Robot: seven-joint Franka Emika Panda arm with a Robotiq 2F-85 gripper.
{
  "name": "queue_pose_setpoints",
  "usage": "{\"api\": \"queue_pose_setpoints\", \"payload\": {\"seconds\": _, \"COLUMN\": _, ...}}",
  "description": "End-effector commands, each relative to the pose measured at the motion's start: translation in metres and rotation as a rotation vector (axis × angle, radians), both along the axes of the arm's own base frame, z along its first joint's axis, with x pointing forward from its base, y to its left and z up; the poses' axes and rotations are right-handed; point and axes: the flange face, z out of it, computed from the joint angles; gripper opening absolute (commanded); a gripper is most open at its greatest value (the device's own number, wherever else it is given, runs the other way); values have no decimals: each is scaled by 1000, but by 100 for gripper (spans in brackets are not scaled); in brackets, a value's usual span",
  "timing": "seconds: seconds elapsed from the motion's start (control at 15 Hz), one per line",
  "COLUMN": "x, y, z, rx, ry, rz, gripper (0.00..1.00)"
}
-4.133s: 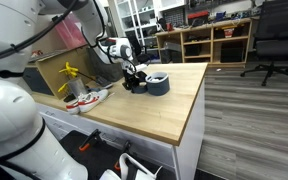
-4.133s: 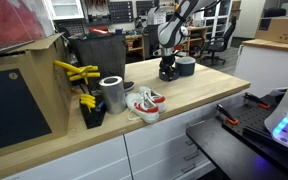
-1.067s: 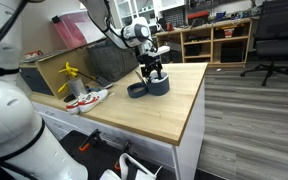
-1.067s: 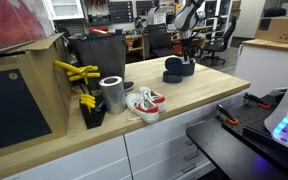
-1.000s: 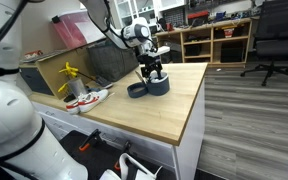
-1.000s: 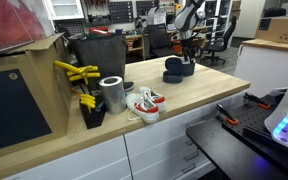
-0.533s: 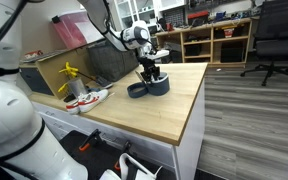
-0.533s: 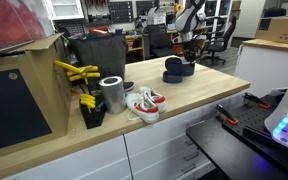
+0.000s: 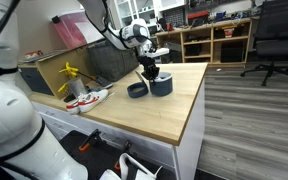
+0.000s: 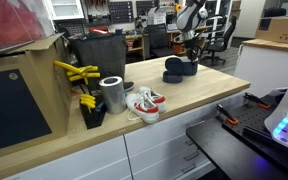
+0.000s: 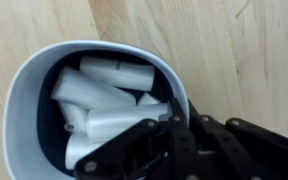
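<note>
At the far end of the wooden worktop (image 9: 174, 118), my gripper (image 11: 174, 122) sits low at the right-hand rim of a grey bowl (image 11: 24, 95), with my jaws drawn fully together. The tips meet just where that rim runs (whether its wall is pinched between them or they only lie against it, I cannot tell from the wrist view). Inside the bowl lie several white tubes (image 11: 114, 72), heaped crosswise. The nearest one ends just beside my tips, and I cannot see any contact with it.

In an exterior view a second dark bowl (image 9: 136, 90) stands just beside mine, on the side toward the clutter. On the opposite side the worktop's long edge runs near, with the floor beyond it. A broad stretch of bare wood reaches from the two bowls toward the near end. A pair of sneakers (image 10: 144, 103), a metal can (image 10: 111, 93) and some yellow-handled tools (image 10: 74, 72) sit well apart from me, down by the cardboard box (image 10: 29, 85).
</note>
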Motion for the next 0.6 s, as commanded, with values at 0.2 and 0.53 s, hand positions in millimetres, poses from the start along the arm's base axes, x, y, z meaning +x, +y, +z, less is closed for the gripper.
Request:
{"api": "queue_pose_setpoints", "payload": {"seconds": 0.2, "x": -34, "y": -10, "z": 18, "rx": -29, "ry": 21, "rz": 19, "gripper": 2}}
{"api": "queue_pose_setpoints", "payload": {"seconds": 0.53, "x": -51, "y": -4, "z": 17, "rx": -25, "ry": 46, "rz": 68, "gripper": 2}}
